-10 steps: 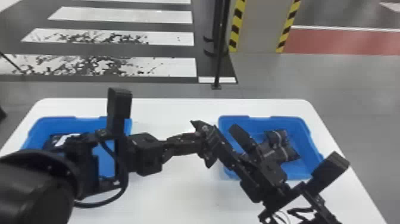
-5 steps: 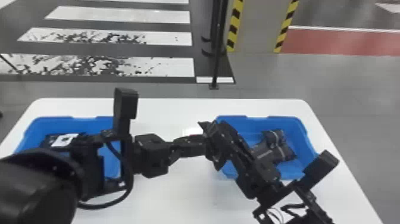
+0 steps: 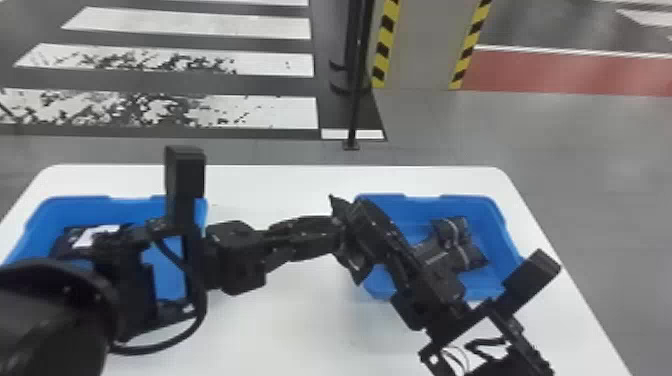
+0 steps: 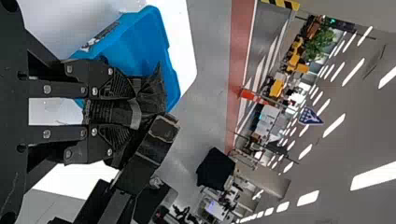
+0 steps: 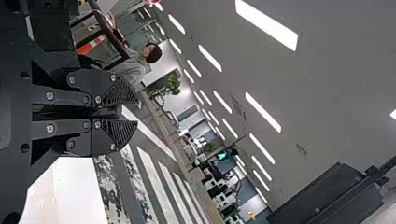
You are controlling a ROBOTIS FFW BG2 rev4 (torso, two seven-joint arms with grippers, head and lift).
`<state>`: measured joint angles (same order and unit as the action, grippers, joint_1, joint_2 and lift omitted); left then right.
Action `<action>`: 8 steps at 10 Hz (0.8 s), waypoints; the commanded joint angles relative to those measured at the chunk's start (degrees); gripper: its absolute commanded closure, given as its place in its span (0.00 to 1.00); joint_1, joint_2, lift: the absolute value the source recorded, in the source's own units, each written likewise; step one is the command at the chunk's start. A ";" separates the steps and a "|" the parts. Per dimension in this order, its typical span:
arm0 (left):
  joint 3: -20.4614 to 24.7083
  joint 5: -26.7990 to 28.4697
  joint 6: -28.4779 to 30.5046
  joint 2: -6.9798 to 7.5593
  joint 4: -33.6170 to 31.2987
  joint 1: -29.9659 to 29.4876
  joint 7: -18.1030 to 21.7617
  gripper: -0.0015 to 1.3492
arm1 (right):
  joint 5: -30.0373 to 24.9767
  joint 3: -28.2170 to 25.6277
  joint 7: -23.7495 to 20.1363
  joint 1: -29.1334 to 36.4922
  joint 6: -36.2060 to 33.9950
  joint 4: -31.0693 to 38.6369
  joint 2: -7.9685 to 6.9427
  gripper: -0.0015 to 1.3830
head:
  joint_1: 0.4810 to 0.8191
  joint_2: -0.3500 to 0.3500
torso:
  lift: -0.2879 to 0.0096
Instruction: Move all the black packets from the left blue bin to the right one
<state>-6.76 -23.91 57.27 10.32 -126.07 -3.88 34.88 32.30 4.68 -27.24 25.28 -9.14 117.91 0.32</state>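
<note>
The white table [image 3: 300, 330] fills most of the space before the robot, and both arms meet over its middle: the left arm [image 3: 235, 257] comes across level, the right arm [image 3: 430, 300] slants in from the near right corner. The left blue bin [image 3: 75, 207] sits partly under the left arm, the right blue bin [image 3: 485, 287] partly under the other.

The left gripper [image 4: 133, 114] pinches a black packet [image 4: 152, 95], whose loose end fans out past the fingertips. The right gripper [image 5: 135, 112] is nearly pressed together, with a narrow dark thing between its fingers (most likely the edge of that same packet, though black on black makes it hard to be sure).

Over the last second the right gripper has closed over the packet's free end, having stayed nearly in place. That looks like a handover in the air, just left of the right bin. The left gripper should let go only once the other hold is firm; otherwise the packet may drop onto the table.

Smallest of all, dark packets [image 3: 452, 242] lie bunched in the right bin, while a black packet with a white label [image 3: 97, 235] remains in the left one, so the job is only partly done.
</note>
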 commanded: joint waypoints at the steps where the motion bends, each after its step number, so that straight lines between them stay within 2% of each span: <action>1: 2.53 -0.31 0.24 -0.39 0.00 -1.60 0.01 0.10 | 0.38 -2.51 -0.01 -1.66 -0.42 -0.98 0.21 0.93 | 0.63 0.38 | 0.56; 2: 3.56 -0.54 0.52 -0.04 -1.12 -2.59 0.10 0.05 | 0.15 -3.77 -0.01 -3.63 -0.70 -2.11 1.26 0.93 | 0.63 0.38 | 0.56; 3: 5.04 -0.54 0.66 0.49 -2.67 -4.27 0.10 0.11 | 0.04 -4.79 -0.01 -5.74 -0.84 -3.65 2.32 0.93 | 0.63 0.37 | 0.56; 4: 6.87 -0.31 0.80 0.84 -4.36 -5.96 0.01 0.13 | -0.19 -6.28 -0.01 -7.85 -0.98 -5.76 2.67 0.93 | 0.63 0.37 | 0.56; 6: 12.70 0.72 1.79 0.49 -8.01 -10.18 0.01 0.13 | -1.79 -9.94 -0.01 -12.35 -1.54 -12.79 3.29 0.93 | 0.63 0.37 | 0.56; 8: 17.04 1.75 1.79 -0.48 -9.98 -11.45 -0.34 0.13 | -8.42 -15.88 -0.01 -17.13 -1.82 -20.39 3.64 0.93 | 0.63 0.37 | 0.56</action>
<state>9.02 -22.55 59.05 10.16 -135.39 -15.01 34.54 25.99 -9.49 -27.24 9.51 -10.94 99.70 3.85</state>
